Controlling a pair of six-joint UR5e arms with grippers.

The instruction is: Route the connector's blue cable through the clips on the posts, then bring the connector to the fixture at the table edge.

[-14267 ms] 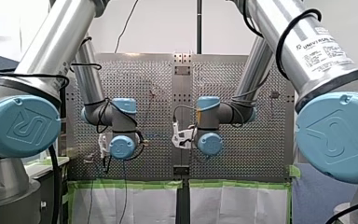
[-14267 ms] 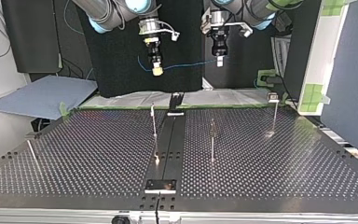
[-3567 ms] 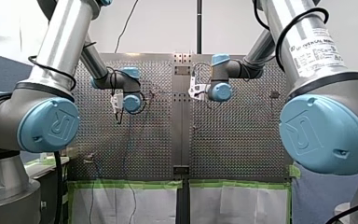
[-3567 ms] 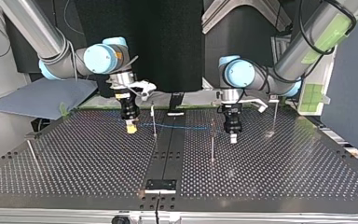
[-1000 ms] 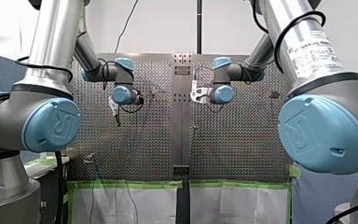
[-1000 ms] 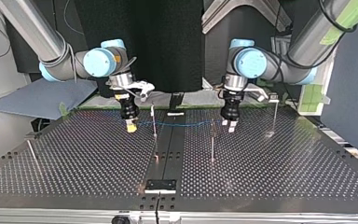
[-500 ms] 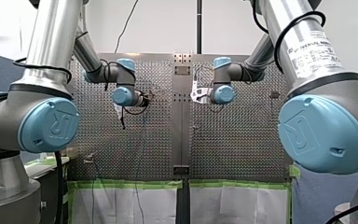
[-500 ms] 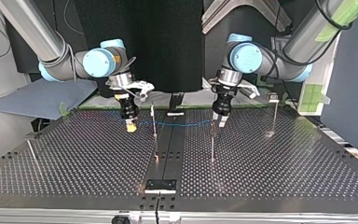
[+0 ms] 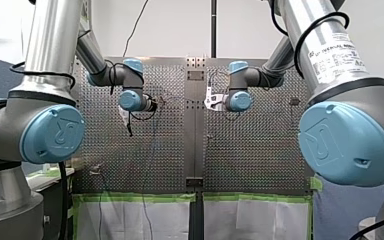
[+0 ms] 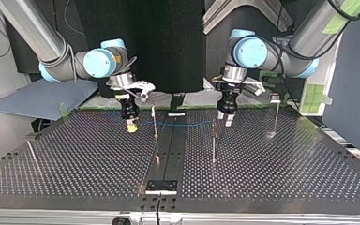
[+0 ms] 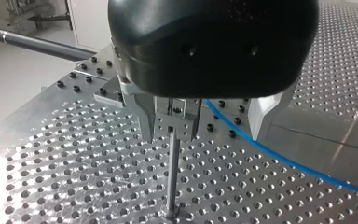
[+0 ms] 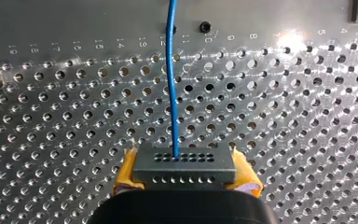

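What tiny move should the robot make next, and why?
Probably lift my left pincer straight up, clear of the post. It is open, with its fingers standing either side of the post's clip. The blue cable runs out from there toward the connector, which my right pincer grips. I cannot tell whether the cable sits fully in the clip.

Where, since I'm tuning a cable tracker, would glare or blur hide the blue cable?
Right wrist view: the thin blue cable is crisp; a glare spot blooms on the perforated metal table beside it. Left wrist view: cable clear, reflections wash out holes elsewhere. Top view: a faint thread. Front view: cannot make it out.
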